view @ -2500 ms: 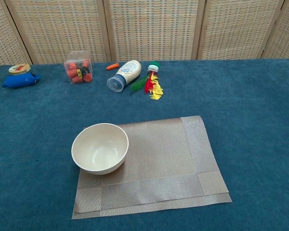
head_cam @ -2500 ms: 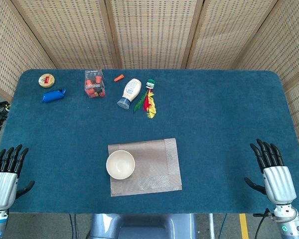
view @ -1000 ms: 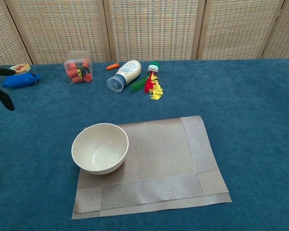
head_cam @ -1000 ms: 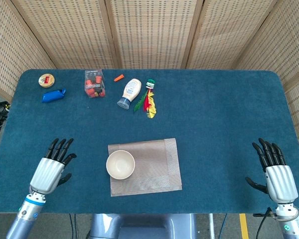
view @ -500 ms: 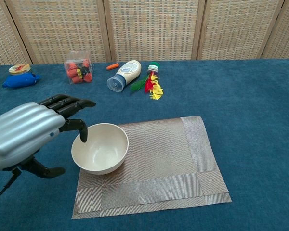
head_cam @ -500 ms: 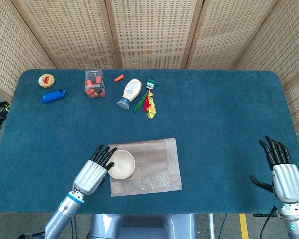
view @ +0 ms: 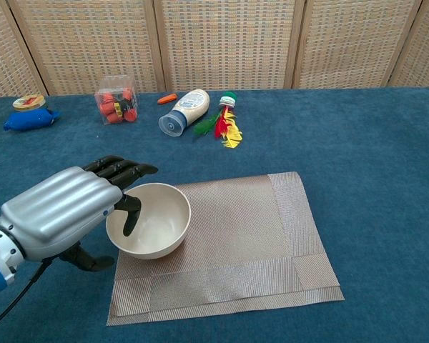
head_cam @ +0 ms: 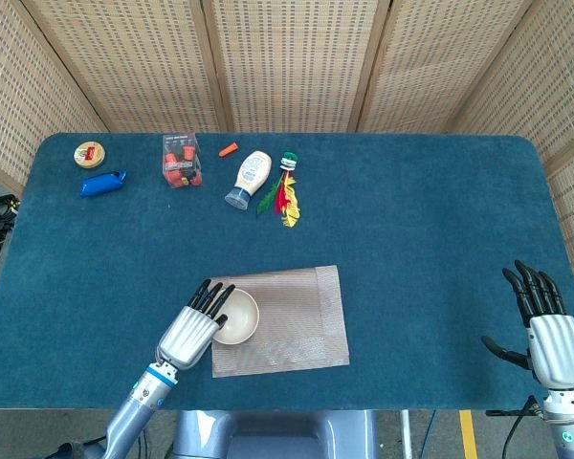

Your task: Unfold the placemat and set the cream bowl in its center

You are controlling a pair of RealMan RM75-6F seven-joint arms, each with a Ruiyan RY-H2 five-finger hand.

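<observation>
The folded tan placemat [head_cam: 297, 316] [view: 236, 243] lies near the table's front edge. On its left part stands the cream bowl [head_cam: 237, 316] [view: 156, 219], upright. My left hand [head_cam: 196, 325] [view: 68, 207] hovers over the bowl's left rim with fingers spread, one fingertip reaching down inside the bowl; it holds nothing. Far to the right, at the table's front corner, my right hand [head_cam: 547, 331] hovers with fingers apart and nothing in it; only the head view shows it.
Along the back left of the blue table [head_cam: 411, 220] lie a small tin [head_cam: 90, 154], a blue packet [head_cam: 102, 183], a clear box of red pieces [head_cam: 181, 162], an orange cap [head_cam: 229, 148], a white squeeze bottle [head_cam: 249, 177] and a feather shuttlecock [head_cam: 286, 186].
My left hand has come in from the left front corner to the bowl and now sits over its left rim. The right hand has drifted slightly to the right.
</observation>
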